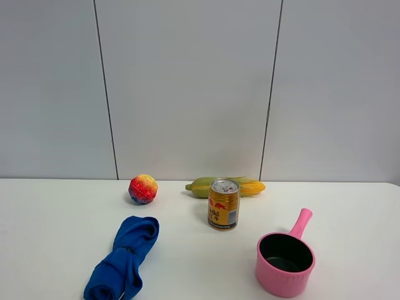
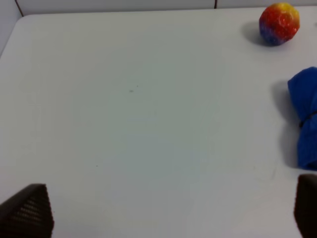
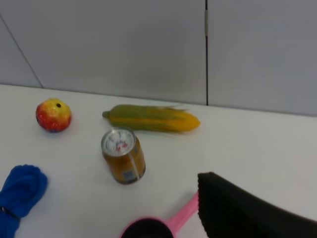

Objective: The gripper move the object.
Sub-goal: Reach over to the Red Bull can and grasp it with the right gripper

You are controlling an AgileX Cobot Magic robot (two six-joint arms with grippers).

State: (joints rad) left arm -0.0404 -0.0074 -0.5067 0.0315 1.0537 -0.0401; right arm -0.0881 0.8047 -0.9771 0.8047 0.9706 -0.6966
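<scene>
Exterior high: drink can (image 1: 224, 204) stands upright mid-table, in front of the corn cob (image 1: 201, 186). Ball (image 1: 143, 189) is off to its left, blue cloth (image 1: 125, 256) nearer the camera, pink saucepan (image 1: 281, 280) front right. No arm in this shot. I judge the can rigid but thin-walled with smooth, slippery sides. I'd take it across the body at mid-height with a moderate squeeze, not at the rim.

Left wrist: left gripper (image 2: 166, 213) is spread wide with nothing between the fingers, bare table (image 2: 124, 124) below. Ball and cloth edge show, can doesn't.

Right wrist: this shows the can's top edge right up against the cob, where the high view has them overlapping. Right gripper (image 3: 242, 210) has only one finger in frame, but it's open, though I can't tell how far. It's apart from the can.
</scene>
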